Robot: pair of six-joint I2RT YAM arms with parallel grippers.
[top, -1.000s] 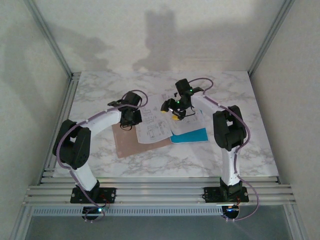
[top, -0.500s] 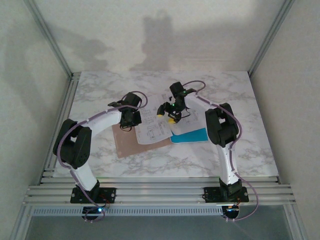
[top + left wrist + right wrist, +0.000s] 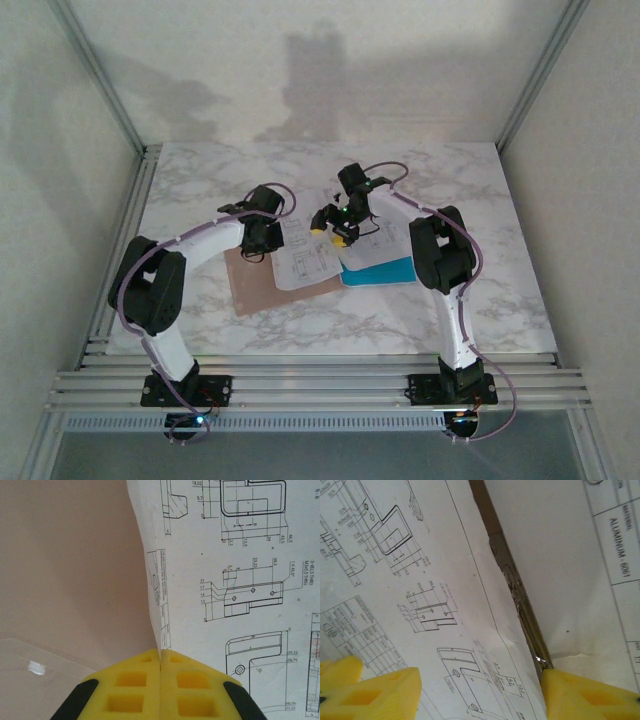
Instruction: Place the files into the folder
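Two roles: seemingly pins white printed paper sheets (image 3: 240, 580) on pinkish-brown plastic folder (image 3: 70, 570), left jaws shut; right jaws wide astride sheet edge.

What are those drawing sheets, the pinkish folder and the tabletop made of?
The files: thin matte white paper, judging by printed line drawings and soft creases. The folder: probably salmon plastic with a clear, shiny cover sheet. The table: grey-veined marble look, perhaps laminate.
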